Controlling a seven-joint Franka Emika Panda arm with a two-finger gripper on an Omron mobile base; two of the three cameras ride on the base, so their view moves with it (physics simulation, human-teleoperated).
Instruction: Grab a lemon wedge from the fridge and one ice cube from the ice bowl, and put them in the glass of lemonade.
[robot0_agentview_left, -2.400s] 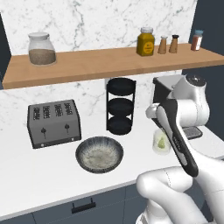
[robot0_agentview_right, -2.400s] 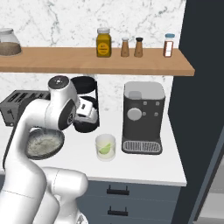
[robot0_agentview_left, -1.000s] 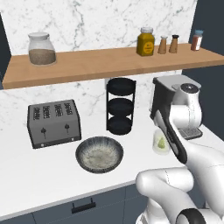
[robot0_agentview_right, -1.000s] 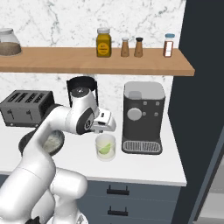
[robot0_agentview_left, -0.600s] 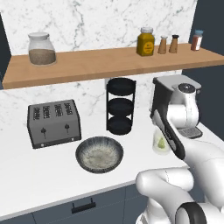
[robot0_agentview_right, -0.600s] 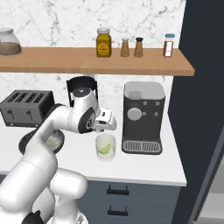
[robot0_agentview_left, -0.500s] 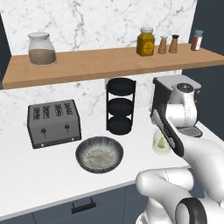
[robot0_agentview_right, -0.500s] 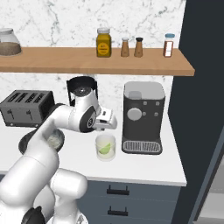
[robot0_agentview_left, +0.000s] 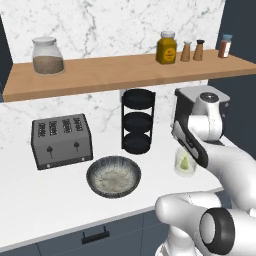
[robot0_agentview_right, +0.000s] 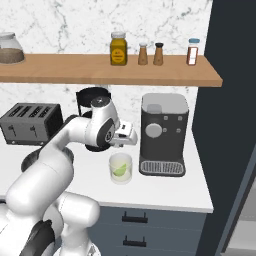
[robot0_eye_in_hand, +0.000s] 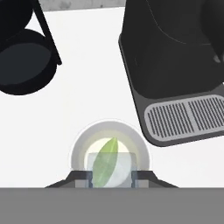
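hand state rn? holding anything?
Hand: closed on the ice cube, directly above the glass of lemonade, lemon wedge already inside.

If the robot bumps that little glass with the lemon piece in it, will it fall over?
Probably not easily: the glass of lemonade looks short and wide, standing flat on the counter. A hard knock might slide it or spill it. It looks thin and see-through, so likely breakable.

Arm swung over the tumbler

The white arm's two-finger gripper (robot0_agentview_right: 131, 139), already close by 2.4 s ago, now hangs over the small translucent pale tumbler (robot0_agentview_right: 120, 168), beside the black coffee machine (robot0_agentview_right: 163, 134).
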